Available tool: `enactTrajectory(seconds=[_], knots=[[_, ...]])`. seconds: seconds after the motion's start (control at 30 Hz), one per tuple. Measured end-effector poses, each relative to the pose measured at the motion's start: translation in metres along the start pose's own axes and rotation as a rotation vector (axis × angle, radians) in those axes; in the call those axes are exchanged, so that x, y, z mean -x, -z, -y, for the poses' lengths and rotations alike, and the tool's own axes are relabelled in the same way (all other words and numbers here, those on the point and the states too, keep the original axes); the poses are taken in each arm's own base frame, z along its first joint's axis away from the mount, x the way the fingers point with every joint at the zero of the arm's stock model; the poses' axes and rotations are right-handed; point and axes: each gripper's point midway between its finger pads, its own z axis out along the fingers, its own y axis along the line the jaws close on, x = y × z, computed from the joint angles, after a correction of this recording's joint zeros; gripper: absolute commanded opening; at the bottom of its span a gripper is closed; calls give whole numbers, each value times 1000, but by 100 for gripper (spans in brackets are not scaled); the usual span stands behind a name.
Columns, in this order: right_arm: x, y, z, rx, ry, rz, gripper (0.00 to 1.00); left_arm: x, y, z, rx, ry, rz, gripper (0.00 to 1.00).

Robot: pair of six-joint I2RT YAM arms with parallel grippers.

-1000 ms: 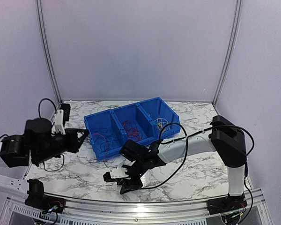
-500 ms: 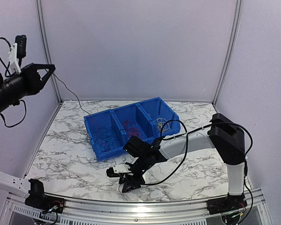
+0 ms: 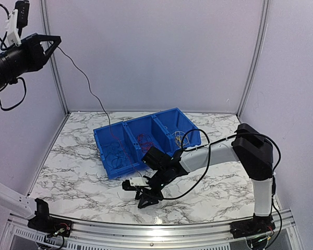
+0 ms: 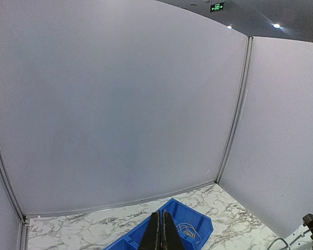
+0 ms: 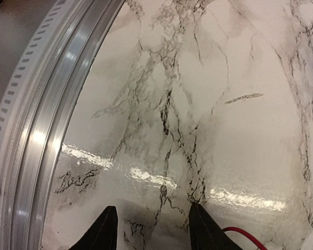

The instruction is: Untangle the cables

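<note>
– In front of the blue bin (image 3: 141,119), low over the table (image 3: 73,156), the right arm's fingers (image 3: 144,199) stand partly apart with nothing between them. The wrist view shows bare marble in the gap and a red cable (image 5: 240,233) lying just beside one finger.
– And the cables themselves?
– Mostly in the bin: dark loops in its left compartment, red in the middle, yellow at the right. One red cable (image 3: 88,86) runs from beside the right fingers over the left compartment, up and away to the left of the bin.
– To the left arm?
– Yes. The left arm's fingers (image 3: 55,42) are high above the bin's left end, pressed shut on that cable's end. It hangs in a gentle curve.
– So the step is drawing that strand free. How to do it well?
– I'd judge: pull slowly along its line, and stop if the loops rise as a clump or the bin shifts. The right fingers look best used pinning the bin down, since thin wire knots tighter under a jerk.
</note>
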Motion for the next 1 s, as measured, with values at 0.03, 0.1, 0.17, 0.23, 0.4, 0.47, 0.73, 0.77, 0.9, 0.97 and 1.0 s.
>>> enactTrajectory(seconds=[0.03, 0.1, 0.17, 0.23, 0.4, 0.47, 0.73, 0.77, 0.9, 0.97, 1.0], knots=[[0, 0, 0, -1, -2, 0, 45, 5, 2, -2, 5, -6, 10, 0], [-1, 1, 2, -3, -5, 1, 42, 14, 6, -8, 16, -17, 30, 0], [-2, 2, 4, -5, -9, 1, 42, 20, 11, -14, 31, -26, 46, 0], [-3, 3, 5, -3, -13, 4, 42, 25, 15, -18, 39, -30, 57, 0], [-3, 3, 5, 6, -18, 10, 41, 29, 19, -25, 57, -41, 71, 0], [-3, 3, 5, 8, -19, 11, 38, 30, 19, -25, 59, -45, 73, 0], [-16, 12, 6, -28, -22, -17, 32, -2, 13, -24, 73, -81, 20, 0], [-20, 17, 4, -42, -16, -32, 35, -12, 11, -25, 87, -93, 2, 0], [-49, 38, -8, -95, 7, -109, 48, -49, 9, -40, 175, -140, -59, 0], [-67, 53, -11, -121, 2, -137, 49, -60, 16, -54, 224, -145, -69, 0], [-77, 61, -10, -137, -12, -144, 49, -64, 23, -63, 251, -137, -66, 0]])
